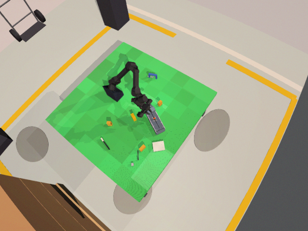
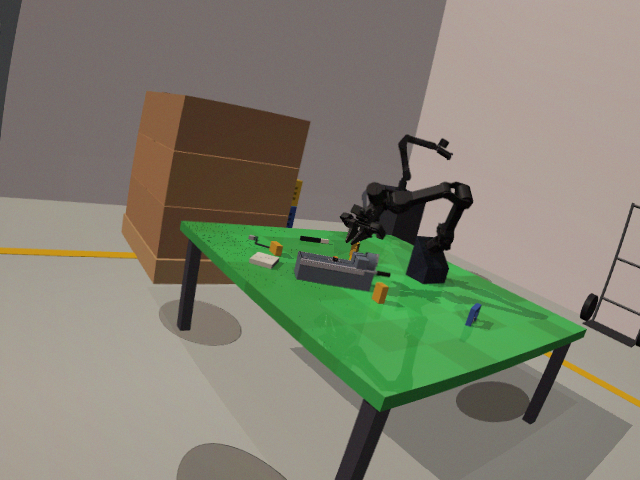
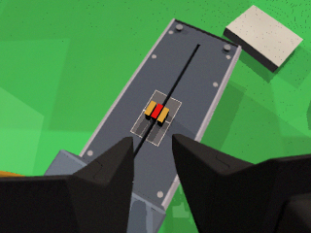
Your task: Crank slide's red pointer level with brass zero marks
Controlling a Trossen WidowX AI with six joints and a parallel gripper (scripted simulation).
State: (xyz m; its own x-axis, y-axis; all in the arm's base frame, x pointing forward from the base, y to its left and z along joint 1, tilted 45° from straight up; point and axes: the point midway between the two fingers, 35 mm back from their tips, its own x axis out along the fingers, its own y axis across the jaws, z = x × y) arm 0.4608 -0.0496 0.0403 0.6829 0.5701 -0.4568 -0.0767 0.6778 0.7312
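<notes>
The grey slide machine [image 1: 158,128] [image 2: 330,276] [image 3: 191,65] lies on the green table. In the wrist view its red pointer [image 3: 156,111] sits between two brass marks [image 3: 151,109] [image 3: 163,116] and looks about level with them; a very small offset cannot be told. In the exterior view a black handle [image 2: 383,273] sticks out at the machine's end nearest the arm base. My gripper [image 3: 153,143] is partly open with nothing between its fingers. It hangs above that end of the machine, clear of the handle. The crank is out of the wrist view.
A white block [image 1: 158,146] [image 2: 264,259] [image 3: 264,36] lies beyond the machine's far end. Orange blocks [image 1: 160,103] [image 2: 379,292] stand around the machine. A blue bracket [image 1: 152,75] [image 2: 473,314] and a black-and-white stick [image 1: 105,143] [image 2: 311,239] lie farther off.
</notes>
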